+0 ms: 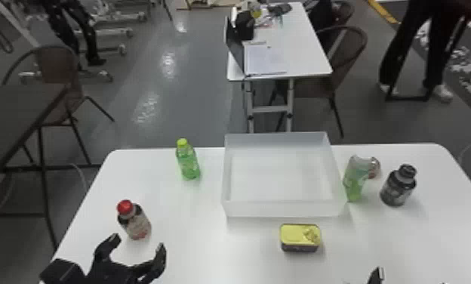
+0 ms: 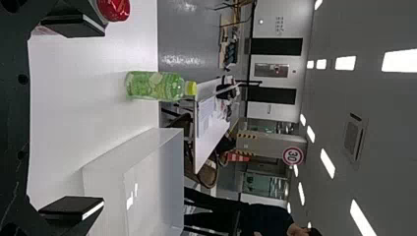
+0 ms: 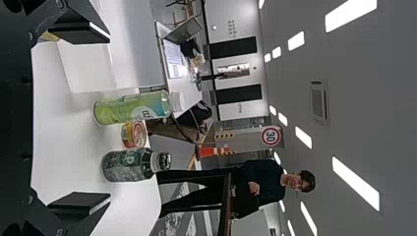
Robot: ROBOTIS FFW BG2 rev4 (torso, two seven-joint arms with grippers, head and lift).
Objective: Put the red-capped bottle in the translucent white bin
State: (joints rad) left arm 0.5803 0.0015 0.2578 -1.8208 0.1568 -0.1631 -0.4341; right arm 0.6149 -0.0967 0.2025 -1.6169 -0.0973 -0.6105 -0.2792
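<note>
You have the approach well along, but neither the grasp nor the placing is done. Your target, the dark-bodied bottle with a red cap and a pale label [image 1: 134,223], stands upright on the white tabletop [image 1: 200,256], outside the translucent white rectangular bin [image 1: 283,210] and well apart from it, off to its left. Your left gripper [image 1: 137,243] is just short of the bottle on your near side, its two flat black fingers spread wide with nothing held. In the left wrist view the red cap sits close by one finger rather than midway between the two, so you would probably do well to centre the gripper before you go forward and close. After that you have the lift, the carry rightward over the bin's wall, the lowering and the release. The green bottle with a yellow-green cap [image 1: 188,164] stands between the target and the bin but farther back, so a low, far-swinging carry could clip it; lift first and keep your path nearer the front. Your right gripper [image 3: 105,116] is at the right of the table, fingers apart and empty, and you shouldn't need it for this job.
</note>
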